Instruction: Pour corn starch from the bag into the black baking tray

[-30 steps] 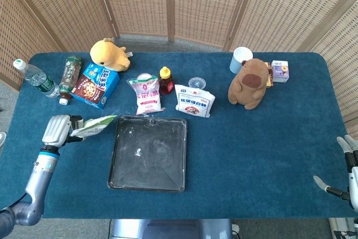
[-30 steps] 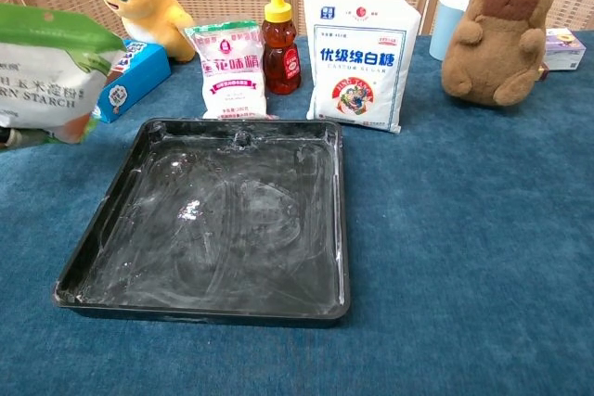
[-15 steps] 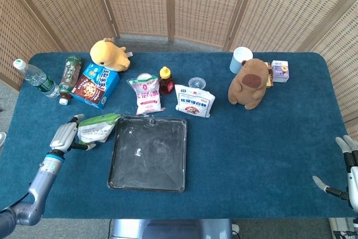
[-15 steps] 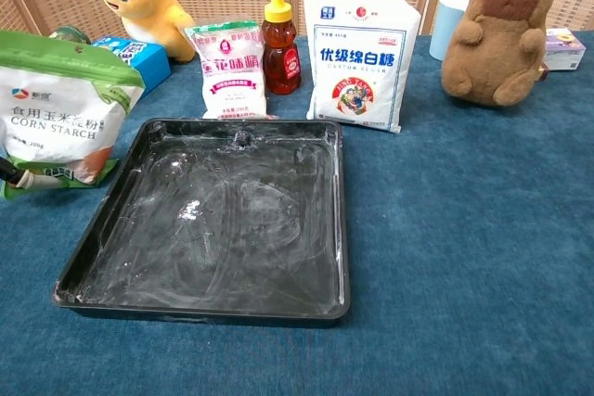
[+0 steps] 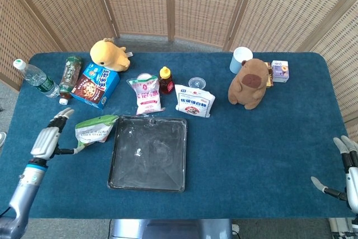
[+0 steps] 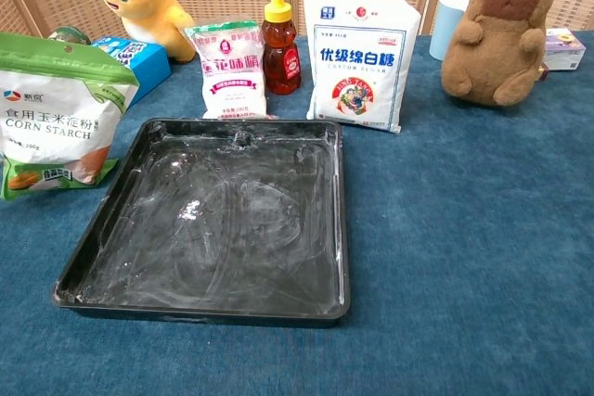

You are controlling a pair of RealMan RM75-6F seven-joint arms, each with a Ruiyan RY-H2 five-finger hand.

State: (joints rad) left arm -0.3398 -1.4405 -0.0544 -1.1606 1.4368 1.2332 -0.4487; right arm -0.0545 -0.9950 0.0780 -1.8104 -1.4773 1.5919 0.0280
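Left hand [image 5: 46, 139], fingers now spread, has just released the corn starch bag [image 5: 94, 129], which stands on the counter [image 5: 251, 138] at frame left, touching the black baking tray [image 5: 149, 153]; pouring appears not to have started. Right hand [image 5: 342, 172] waits open.

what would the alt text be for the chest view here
A black baking tray, dusted with white powder, lies on a blue table, with a corn starch bag standing at its left. Behind it are two white bags, a honey bottle, and yellow and brown plush toys.
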